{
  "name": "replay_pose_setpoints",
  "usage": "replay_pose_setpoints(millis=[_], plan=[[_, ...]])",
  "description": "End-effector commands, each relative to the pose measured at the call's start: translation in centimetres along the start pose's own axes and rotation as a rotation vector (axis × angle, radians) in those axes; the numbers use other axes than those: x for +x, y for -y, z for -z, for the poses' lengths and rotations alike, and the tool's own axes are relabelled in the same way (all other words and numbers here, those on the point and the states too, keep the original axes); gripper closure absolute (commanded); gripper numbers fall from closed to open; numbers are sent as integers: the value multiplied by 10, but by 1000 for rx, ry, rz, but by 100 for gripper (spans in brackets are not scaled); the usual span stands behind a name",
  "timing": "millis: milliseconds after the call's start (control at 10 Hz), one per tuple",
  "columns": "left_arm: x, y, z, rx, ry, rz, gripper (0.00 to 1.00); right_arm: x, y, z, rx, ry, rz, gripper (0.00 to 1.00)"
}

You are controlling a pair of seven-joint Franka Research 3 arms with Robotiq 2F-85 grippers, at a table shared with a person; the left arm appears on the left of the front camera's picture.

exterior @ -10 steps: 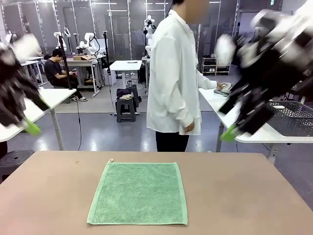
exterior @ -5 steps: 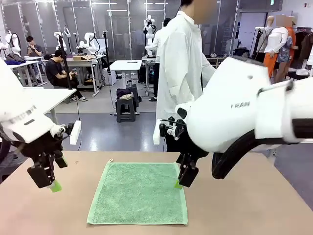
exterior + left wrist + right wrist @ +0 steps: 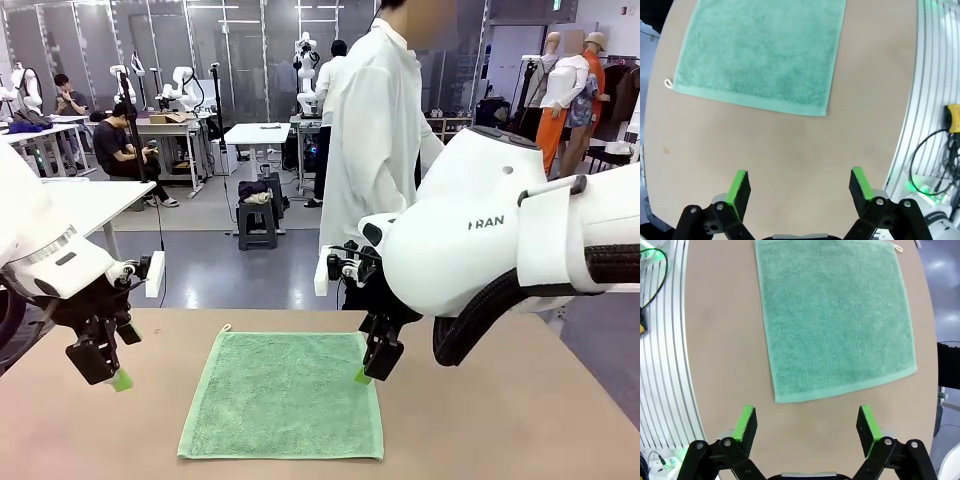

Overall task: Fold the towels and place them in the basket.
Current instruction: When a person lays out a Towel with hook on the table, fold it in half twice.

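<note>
White tables and a dark stool stand on a glossy grey floor.

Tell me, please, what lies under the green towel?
The green towel lies flat on the tan table, which shows all around it. No bump shows; the surface beneath is covered.

Arms swung down, left gripper beside towel, right gripper seemingly just off its right side
</note>
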State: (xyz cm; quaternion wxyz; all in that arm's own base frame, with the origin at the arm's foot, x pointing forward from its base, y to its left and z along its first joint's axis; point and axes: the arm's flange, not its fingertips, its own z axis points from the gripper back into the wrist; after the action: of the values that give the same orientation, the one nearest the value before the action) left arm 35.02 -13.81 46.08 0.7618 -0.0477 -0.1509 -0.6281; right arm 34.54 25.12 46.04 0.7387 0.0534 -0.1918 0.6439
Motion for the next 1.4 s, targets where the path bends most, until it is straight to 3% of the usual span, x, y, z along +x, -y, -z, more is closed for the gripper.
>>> replay_pose_setpoints(millis=[0, 300, 600, 1000, 1300], plan=[[0, 4, -2, -2, -25, -4, 0, 0, -2, 2, 5, -11, 11, 0], [17, 12, 14, -2, -19, 12, 0, 7, -4, 9, -7, -5, -11, 0], [47, 43, 58, 2, -85, 43, 0, 15, -23, 38, -77, -111, 17, 0], [49, 69, 116, -20, -161, 106, 0, 0, -33, 89, -52, -236, 60, 0], [45, 80, 146, 2, -156, 188, 0, -9, -27, 117, 3, -246, 12, 0]])
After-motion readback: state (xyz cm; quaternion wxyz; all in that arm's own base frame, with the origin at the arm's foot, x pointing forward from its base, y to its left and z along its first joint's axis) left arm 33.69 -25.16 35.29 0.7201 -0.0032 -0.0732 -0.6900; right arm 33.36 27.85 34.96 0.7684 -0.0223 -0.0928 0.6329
